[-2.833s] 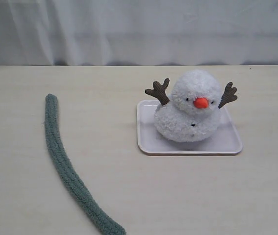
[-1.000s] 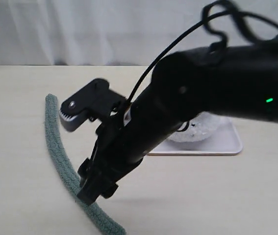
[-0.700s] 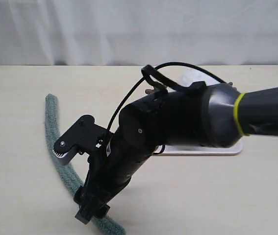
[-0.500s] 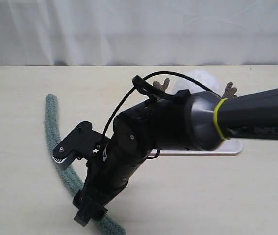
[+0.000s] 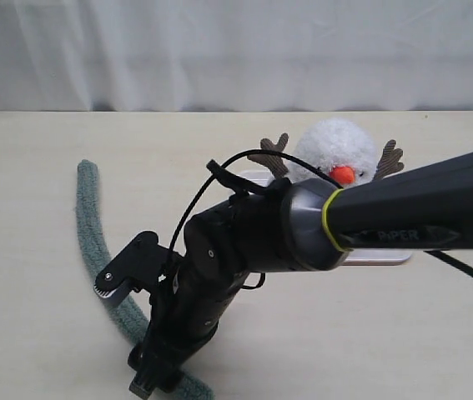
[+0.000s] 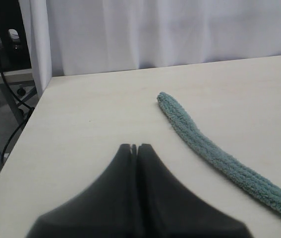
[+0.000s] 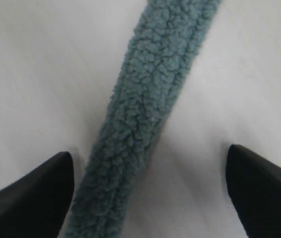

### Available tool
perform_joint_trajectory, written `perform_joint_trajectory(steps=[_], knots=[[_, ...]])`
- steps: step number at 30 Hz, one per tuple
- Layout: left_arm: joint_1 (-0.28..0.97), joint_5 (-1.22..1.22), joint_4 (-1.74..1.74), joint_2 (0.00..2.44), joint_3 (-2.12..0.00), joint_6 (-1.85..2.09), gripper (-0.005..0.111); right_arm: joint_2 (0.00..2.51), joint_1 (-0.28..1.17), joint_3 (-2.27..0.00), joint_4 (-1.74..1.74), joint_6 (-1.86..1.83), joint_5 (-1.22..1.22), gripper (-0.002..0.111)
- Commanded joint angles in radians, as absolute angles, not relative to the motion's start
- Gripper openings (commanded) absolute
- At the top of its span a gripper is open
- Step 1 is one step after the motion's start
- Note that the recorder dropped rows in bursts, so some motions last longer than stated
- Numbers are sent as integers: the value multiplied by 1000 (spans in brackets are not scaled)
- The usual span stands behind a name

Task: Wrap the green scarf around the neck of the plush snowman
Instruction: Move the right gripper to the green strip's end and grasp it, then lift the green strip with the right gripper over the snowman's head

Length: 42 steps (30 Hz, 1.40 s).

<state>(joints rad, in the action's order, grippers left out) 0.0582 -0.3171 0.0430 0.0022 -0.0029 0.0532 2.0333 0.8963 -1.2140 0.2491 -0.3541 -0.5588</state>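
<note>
I see right end effector (image 7: 147, 196) jaws wide but not fully open, astride green scarf (image 7: 145, 114) on the surface (image 5: 36, 333), not clamped on it, lower left of exterior view | left end effector (image 6: 135, 148) closed, empty | I read "PiPER" on right arm (image 5: 403, 235) | plush snowman (image 5: 332, 154) upper right of centre, on tray (image 5: 390, 258), well apart from scarf

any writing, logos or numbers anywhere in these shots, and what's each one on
"PiPER": pale lettering on the black tube of the right arm, dim but legible in the exterior view.
Nothing else to read: no words, labels or numbers show on the snowman, the scarf or the tray, and neither wrist view shows any text.
</note>
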Motion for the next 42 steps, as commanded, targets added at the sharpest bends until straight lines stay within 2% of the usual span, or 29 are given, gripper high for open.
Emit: perform_joint_trajectory(steps=[1, 4, 6, 9, 14, 17, 27, 42], knots=[[65, -309, 42, 0, 0, 51, 0, 2052, 898, -1220, 254, -357, -542, 78], [65, -309, 42, 0, 0, 51, 0, 2061, 898, -1220, 254, -357, -539, 78], [65, -309, 42, 0, 0, 51, 0, 2061, 898, -1220, 254, -357, -537, 74], [65, -309, 42, 0, 0, 51, 0, 2061, 898, -1220, 254, -355, -528, 58], [65, -309, 42, 0, 0, 51, 0, 2061, 898, -1220, 254, -372, -524, 21], [65, -309, 42, 0, 0, 51, 0, 2061, 898, -1220, 254, -443, -524, 4], [65, -309, 42, 0, 0, 51, 0, 1938, 898, -1220, 119, -456, -524, 4], [65, -309, 42, 0, 0, 51, 0, 1514, 898, -1220, -19, -459, -465, 4]])
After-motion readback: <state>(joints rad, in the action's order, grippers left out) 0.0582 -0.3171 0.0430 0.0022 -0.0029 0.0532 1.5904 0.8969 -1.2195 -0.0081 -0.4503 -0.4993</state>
